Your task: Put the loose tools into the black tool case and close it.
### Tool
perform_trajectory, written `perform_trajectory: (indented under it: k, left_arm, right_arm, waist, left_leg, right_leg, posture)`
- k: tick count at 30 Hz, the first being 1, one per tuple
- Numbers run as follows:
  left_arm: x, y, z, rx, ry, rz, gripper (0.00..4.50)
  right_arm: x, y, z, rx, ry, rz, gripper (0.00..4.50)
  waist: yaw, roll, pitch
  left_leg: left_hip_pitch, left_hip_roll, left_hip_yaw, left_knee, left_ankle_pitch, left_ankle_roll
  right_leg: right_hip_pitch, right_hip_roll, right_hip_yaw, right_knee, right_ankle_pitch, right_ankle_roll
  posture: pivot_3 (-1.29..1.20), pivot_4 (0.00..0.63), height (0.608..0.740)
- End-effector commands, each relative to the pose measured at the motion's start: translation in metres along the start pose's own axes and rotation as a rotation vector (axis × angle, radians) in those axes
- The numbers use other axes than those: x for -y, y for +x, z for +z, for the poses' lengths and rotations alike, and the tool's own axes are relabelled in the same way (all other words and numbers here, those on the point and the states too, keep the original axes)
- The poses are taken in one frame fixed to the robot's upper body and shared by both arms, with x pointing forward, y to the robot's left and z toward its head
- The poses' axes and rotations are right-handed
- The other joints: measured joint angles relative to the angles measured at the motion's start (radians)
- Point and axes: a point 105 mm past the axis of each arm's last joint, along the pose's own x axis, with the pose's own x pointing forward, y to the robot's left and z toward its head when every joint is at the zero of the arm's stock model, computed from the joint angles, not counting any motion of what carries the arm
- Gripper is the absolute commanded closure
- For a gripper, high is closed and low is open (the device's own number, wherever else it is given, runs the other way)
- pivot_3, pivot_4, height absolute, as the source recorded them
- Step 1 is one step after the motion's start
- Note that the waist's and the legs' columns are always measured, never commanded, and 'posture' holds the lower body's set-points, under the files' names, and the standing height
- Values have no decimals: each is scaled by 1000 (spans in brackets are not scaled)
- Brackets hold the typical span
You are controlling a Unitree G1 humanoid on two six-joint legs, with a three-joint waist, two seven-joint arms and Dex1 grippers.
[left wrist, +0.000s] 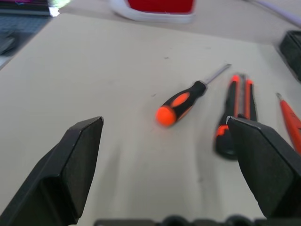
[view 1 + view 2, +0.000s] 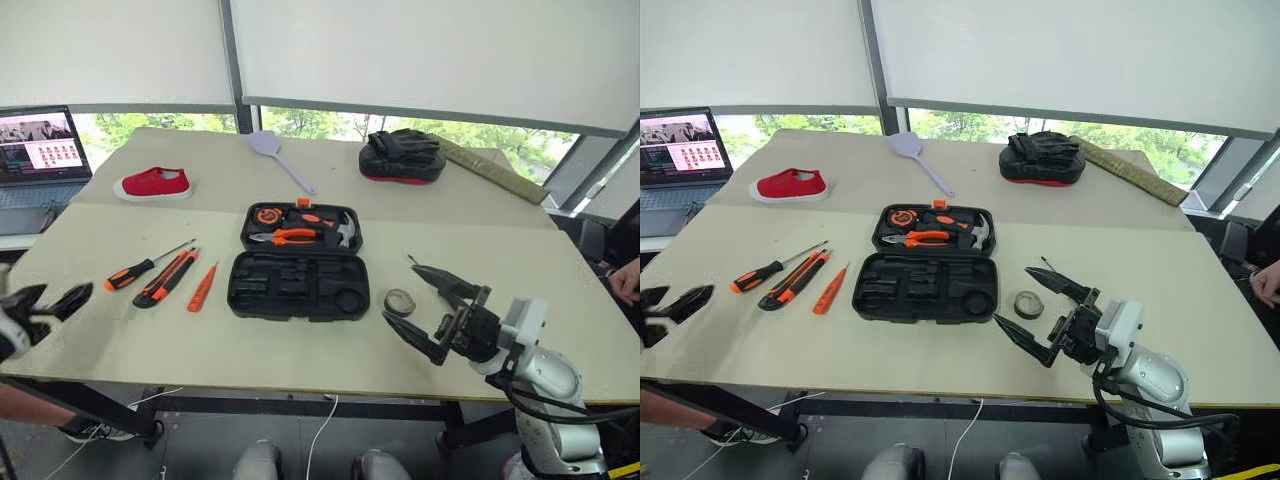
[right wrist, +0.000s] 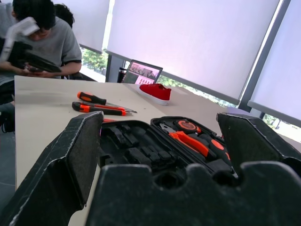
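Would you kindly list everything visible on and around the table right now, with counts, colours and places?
tool case: one, black, open at table centre, pliers, hammer and tape measure in its far half
screwdriver: one, black-orange, left of the case
utility knife: one, orange-black, beside the screwdriver
tester pen: one, orange, between knife and case
tape roll: one, dark, right of the case
spatula: one, lilac, far table
shoe: one, red, far left
padded mitt: one, black-red, far right
laptop: one, screen lit, far left
people: several, one, seated in a grey shirt at the table's end
left claw: black, open, over the left edge
right claw: black, open, near the tape roll
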Motion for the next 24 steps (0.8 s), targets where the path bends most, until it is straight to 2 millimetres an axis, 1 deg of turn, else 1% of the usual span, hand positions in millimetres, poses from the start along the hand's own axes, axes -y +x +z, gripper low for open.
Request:
perform_trajectory:
  k: [1,3,4,5,6,9,12,15,16,17,18,20,21,22,23,24]
  left_arm:
    - [-11,23,-6,-94,68,22,0]
    - [-15,37,-6,-116,67,43,0]
    - [-15,45,-5,-125,63,42,0]
    - [-14,51,-5,-137,63,39,0]
    - [-13,57,-4,-143,68,32,0]
    - [-2,76,0,-151,101,-12,0]
    - [5,87,-2,-182,109,-31,0]
    - [12,93,-13,-264,97,-49,0]
    - [11,93,-17,-289,109,-45,518]
    - [11,92,-21,-313,108,-42,827]
    - [9,91,-25,-336,110,-36,1044]
    - [6,85,-34,-389,105,-41,1949]
    - [1,81,-35,-390,89,-30,2406]
    - [-3,79,-34,-377,76,-20,2685]
    - [-5,77,-34,-365,68,-12,3148]
    - [-6,76,-32,-348,60,-17,3490]
  right_arm:
    - [2,-2,4,6,-54,-2,18]
    - [3,-6,2,-12,-65,-2,18]
    - [5,-8,2,-19,-74,-8,18]
    - [7,-9,2,-23,-82,-13,18]
    - [8,-10,2,-24,-89,-19,18]
    - [7,-11,4,-25,-96,-28,18]
    - [4,-14,4,-37,-102,-30,18]
    - [2,-17,5,-48,-106,-31,18]
    - [2,-17,5,-48,-106,-30,0]
    - [1,-16,6,-46,-102,-23,0]
    - [-1,-15,7,-44,-97,-12,0]
    - [-2,-13,10,-35,-91,6,0]
    - [-1,-11,12,-28,-94,14,0]
    - [0,-9,13,-21,-96,17,0]
    - [1,-8,14,-17,-98,19,0]
    - [2,-6,16,-5,-94,27,0]
  waist:
    - [-4,0,0]
    - [-7,0,0]
    - [-9,-1,0]
    - [-11,-1,0]
    - [-12,-2,0]
    - [-9,-2,0]
    - [-5,-2,0]
    - [-7,-2,0]
    - [-8,-2,0]
    - [-8,-2,0]
    - [-8,-2,0]
    - [-9,-2,0]
    - [-10,-2,0]
    - [-13,-2,0]
    - [-16,-2,0]
    - [-17,-2,0]
  left_leg:
    - [0,0,0,0,0,0]
    - [-1,0,0,-1,1,0]
    - [-1,1,0,-1,1,0]
    - [-3,1,0,-1,2,2]
    - [-3,1,0,-1,5,7]
    - [-4,1,0,-1,4,6]
    - [-4,1,0,0,4,6]
    - [-5,1,0,0,4,6]
    - [-5,1,0,0,4,6]
    - [-5,1,0,1,4,6]
    - [-5,1,0,1,4,6]
    - [-4,1,-1,1,4,6]
    - [-4,1,-1,1,4,6]
    - [-3,1,-1,1,4,6]
    - [-3,1,0,1,4,6]
    - [-3,1,0,1,4,6]
  right_leg:
    - [0,0,0,0,0,0]
    - [2,2,0,1,3,-4]
    - [2,3,0,1,5,0]
    - [2,4,0,1,5,0]
    - [2,5,0,1,5,0]
    - [2,6,0,1,4,1]
    - [2,6,0,1,3,2]
    - [2,6,0,1,3,3]
    - [2,6,0,2,3,3]
    - [2,6,0,2,3,3]
    - [2,6,0,2,3,3]
    - [2,6,1,3,3,3]
    - [2,6,1,3,3,3]
    - [3,6,1,3,3,3]
    - [3,6,2,3,3,3]
    - [3,6,2,3,3,3]
  posture:
    - [0,150,740]
    - [0,150,740]
    - [0,150,740]
    - [0,150,740]
    - [0,150,740]
    - [0,150,740]
    - [0,150,740]
    - [0,150,740]
    - [0,150,740]
    - [0,150,740]
    - [0,150,740]
    - [0,150,740]
    - [0,150,740]
    - [0,150,740]
    - [0,150,740]
    - [0,150,740]
